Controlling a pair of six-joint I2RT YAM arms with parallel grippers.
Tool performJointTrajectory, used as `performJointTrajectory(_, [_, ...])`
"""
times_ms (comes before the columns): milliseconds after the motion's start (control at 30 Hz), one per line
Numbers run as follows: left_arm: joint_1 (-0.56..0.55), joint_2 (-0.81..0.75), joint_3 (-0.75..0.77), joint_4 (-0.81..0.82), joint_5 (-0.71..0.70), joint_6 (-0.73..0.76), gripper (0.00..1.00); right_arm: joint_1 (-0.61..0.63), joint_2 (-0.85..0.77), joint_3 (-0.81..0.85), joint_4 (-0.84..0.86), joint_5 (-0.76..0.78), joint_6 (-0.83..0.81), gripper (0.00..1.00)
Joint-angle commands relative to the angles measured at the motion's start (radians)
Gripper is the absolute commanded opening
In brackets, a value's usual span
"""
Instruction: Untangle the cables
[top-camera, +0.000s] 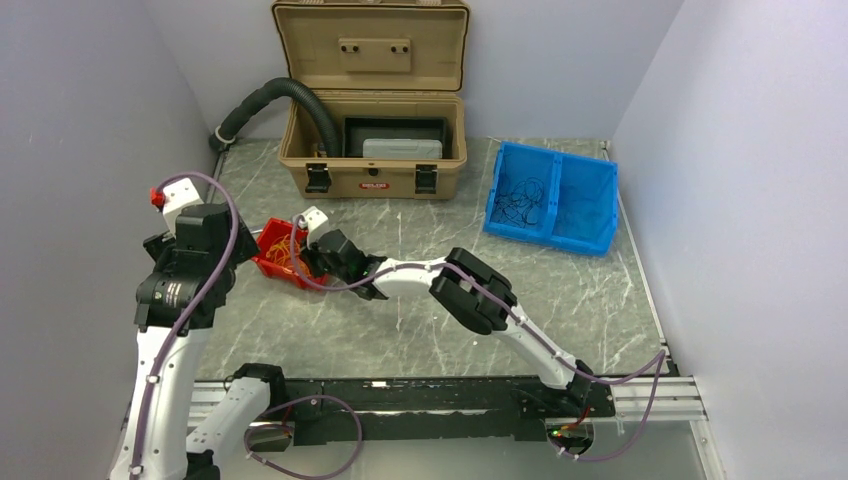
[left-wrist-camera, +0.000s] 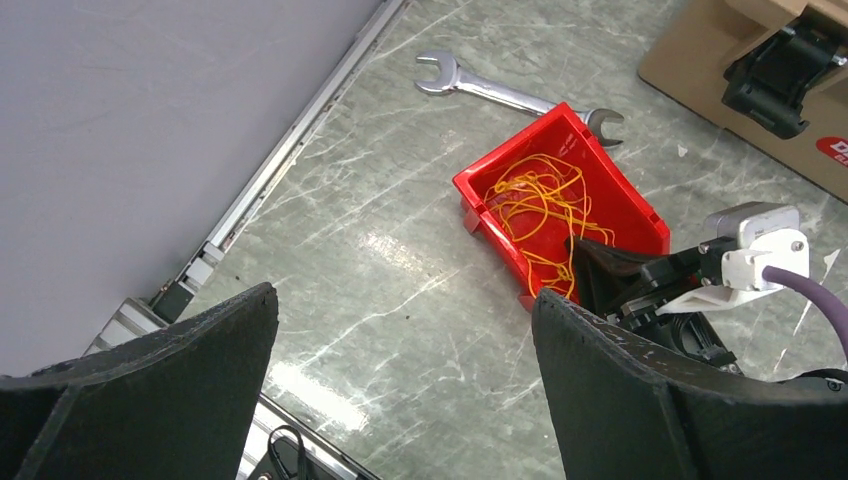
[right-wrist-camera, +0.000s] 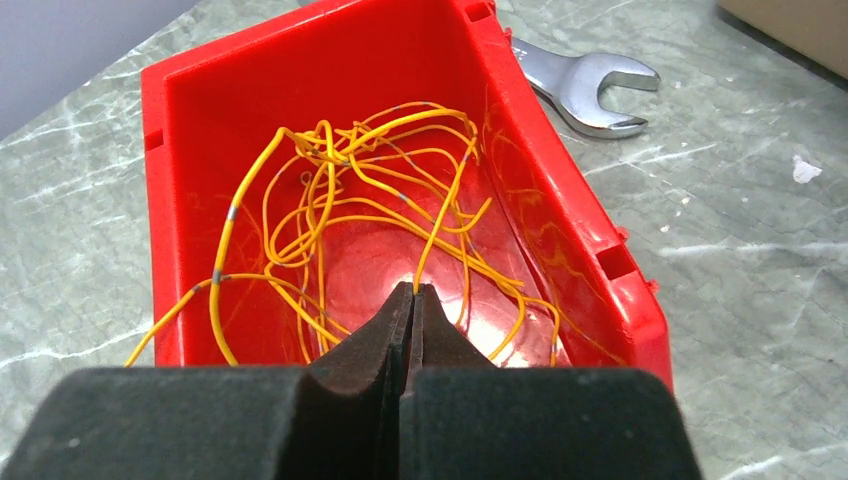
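Wire in red bin is pinched by right gripper; left gripper gapes empty; case label illegible.

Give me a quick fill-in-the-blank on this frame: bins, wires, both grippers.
1. The tangled thin wires in the red plastic bin are ___.
2. The right gripper is ___ on one strand of them.
3. The left gripper hangs ___, holding nothing.
4. The divided blue plastic bin holds thin ___ cables.
Missing: yellow; shut; open; black.

Bright overhead light, glare on table
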Motion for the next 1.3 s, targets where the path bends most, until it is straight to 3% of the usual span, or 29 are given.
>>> performJointTrajectory(0, [0.004, 0.024, -0.008, 0.018, 0.030, 0.009, 0.99, -0.004, -0.074, -0.010, -0.068, 0.007, -0.028, 0.00])
performJointTrajectory(200, [0.006, 0.041, 0.008, 0.020, 0.012, 0.013, 0.99, -0.005, -0.132, 0.064, -0.211, 0.071, 0.000, 0.02])
performJointTrajectory(300, [0.006, 0.041, 0.013, 0.025, 0.011, 0.020, 0.99, -0.006, -0.159, 0.077, -0.271, 0.102, 0.021, 0.18])
performJointTrajectory(400, [0.006, 0.034, 0.012, 0.024, 0.019, 0.020, 0.99, -0.012, -0.190, 0.063, -0.300, 0.119, 0.047, 0.24])
performJointTrajectory(600, [0.006, 0.013, 0.001, 0.028, 0.012, 0.025, 0.99, -0.032, -0.266, 0.025, -0.296, 0.038, 0.090, 0.34])
performJointTrajectory(833, [0.006, 0.014, 0.006, 0.035, -0.018, 0.041, 0.99, -0.037, -0.262, 0.112, -0.363, -0.060, 0.090, 0.46])
performJointTrajectory(1267, [0.006, 0.001, -0.002, 0.041, -0.013, 0.051, 0.99, -0.037, -0.119, 0.259, -0.393, -0.257, 0.143, 0.44])
